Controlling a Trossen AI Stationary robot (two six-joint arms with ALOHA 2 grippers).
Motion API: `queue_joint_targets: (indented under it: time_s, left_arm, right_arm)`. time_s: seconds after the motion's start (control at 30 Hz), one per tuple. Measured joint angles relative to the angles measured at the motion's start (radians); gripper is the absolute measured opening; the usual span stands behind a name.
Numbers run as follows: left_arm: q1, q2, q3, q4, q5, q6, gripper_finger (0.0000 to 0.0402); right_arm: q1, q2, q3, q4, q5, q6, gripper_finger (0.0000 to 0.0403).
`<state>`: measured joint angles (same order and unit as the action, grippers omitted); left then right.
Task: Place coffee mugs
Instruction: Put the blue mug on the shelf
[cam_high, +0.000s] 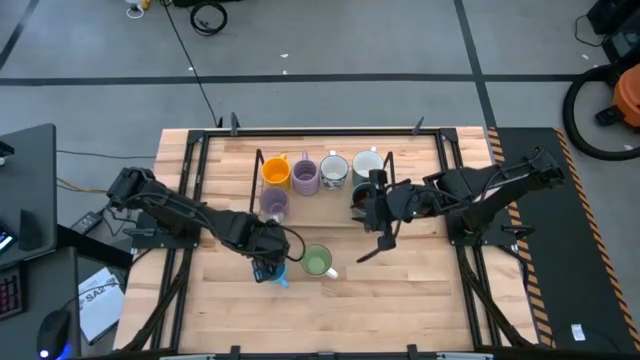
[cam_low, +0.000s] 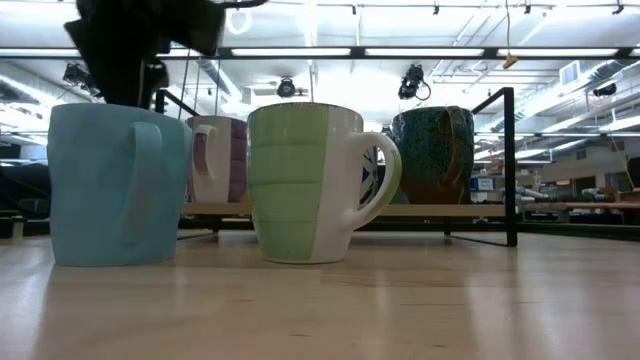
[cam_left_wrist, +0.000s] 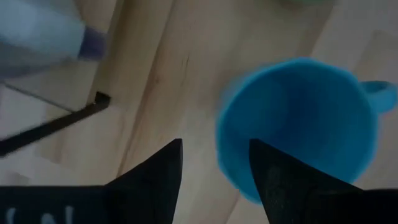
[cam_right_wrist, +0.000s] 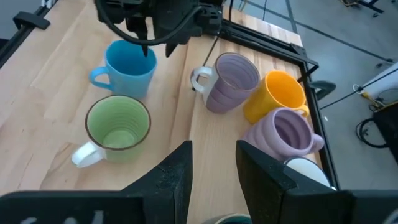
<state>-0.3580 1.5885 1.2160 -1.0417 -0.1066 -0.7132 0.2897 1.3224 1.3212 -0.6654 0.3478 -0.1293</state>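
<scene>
The bright blue mug (cam_high: 277, 274) (cam_left_wrist: 298, 124) stands upright on the table near the front, with the light green mug (cam_high: 317, 261) (cam_low: 300, 180) upright just to its right. My left gripper (cam_high: 268, 262) (cam_left_wrist: 214, 177) is open above the blue mug's rim. The orange (cam_high: 276, 171), purple (cam_high: 306, 176), white patterned (cam_high: 334, 170) and pale white-teal (cam_high: 366, 163) mugs stand in a row on the black wire frame's platform. The lavender mug (cam_high: 273, 205) and the dark mug (cam_low: 435, 155) stand in front of them. My right gripper (cam_right_wrist: 214, 168) is open, above the dark mug. My left gripper comes at the blue mug from above, pointing down. One finger (cam_left_wrist: 273, 180) is over the inside of the rim (cam_left_wrist: 227, 143) and the other is outside it. Whether either finger touches the wall I cannot tell. The mug stands on the table.
The black wire frame (cam_low: 510, 170) rises around the platform at the table's far middle, with posts at its corners. Bare wood lies in front of the green and blue mugs toward the near edge. The two arms' bases flank the table left and right.
</scene>
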Motion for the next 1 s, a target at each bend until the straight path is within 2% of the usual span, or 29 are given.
queue_joint_targets:
  time_s: [0.13, 0.27, 0.5, 0.8, 1.0]
  left_arm:
    - [0.002, -0.071, -0.094, 0.089, 0.011, -0.057, 0.0192]
    - [0.002, -0.123, -0.168, 0.202, 0.075, -0.087, 0.0192]
    - [0.01, -0.122, -0.235, 0.248, 0.113, -0.115, 0.018]
    - [0.027, -0.121, -0.281, 0.321, 0.13, -0.135, 0.0125]
    - [0.037, -0.121, -0.281, 0.322, 0.103, -0.13, 0.0061]
  right_arm:
    - [-0.021, 0.0, 0.0, 0.003, -0.038, -0.003, 0.0128]
    - [-0.03, 0.001, 0.0, 0.007, -0.06, 0.003, 0.0128]
    - [-0.032, 0.001, 0.0, 0.031, -0.062, 0.004, 0.0128]
    - [-0.032, 0.002, 0.0, 0.037, -0.062, 0.033, 0.0128]
    - [-0.032, 0.002, 0.0, 0.037, -0.062, 0.057, 0.0128]
